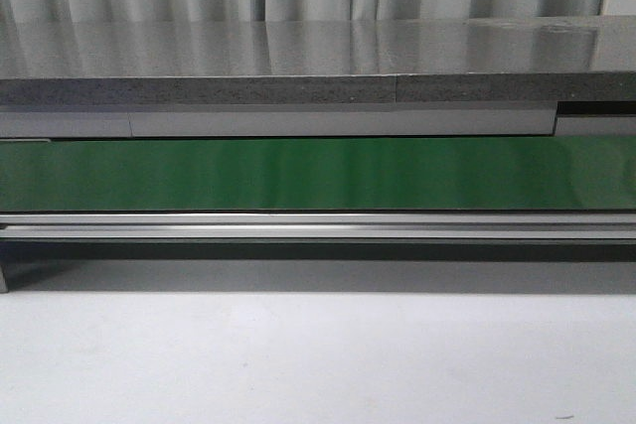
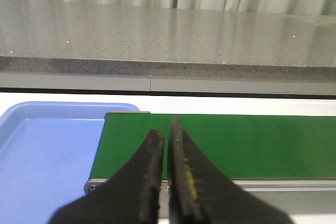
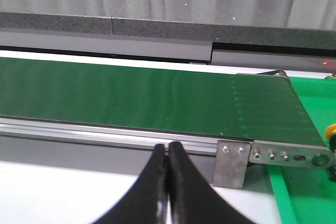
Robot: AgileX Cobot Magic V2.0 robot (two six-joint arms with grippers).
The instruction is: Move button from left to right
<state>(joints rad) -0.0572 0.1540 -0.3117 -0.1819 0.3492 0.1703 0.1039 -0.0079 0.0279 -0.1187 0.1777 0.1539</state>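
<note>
Black fingers of the left gripper (image 2: 167,177) filled the foreground of the left wrist view, pressed together with only a hairline gap and holding nothing. Beyond them lay one end of a green conveyor belt (image 2: 236,145), with a blue tray (image 2: 47,145) just beside it; no button showed in the visible part of that tray. The right gripper (image 3: 168,182) was likewise closed on nothing, hanging over the white table (image 1: 318,354) on the near side of the belt's other end. Just past that end lay a green tray (image 3: 310,192). At its far edge, cut off by the frame, sat a small yellow rounded shape, probably the button (image 3: 331,131), with something black below it. If so, it lay off to the right gripper's side, beyond the belt's end, and the right arm was clearly the nearer. Its orientation could not be told. Neither arm appeared in the front view.
</note>
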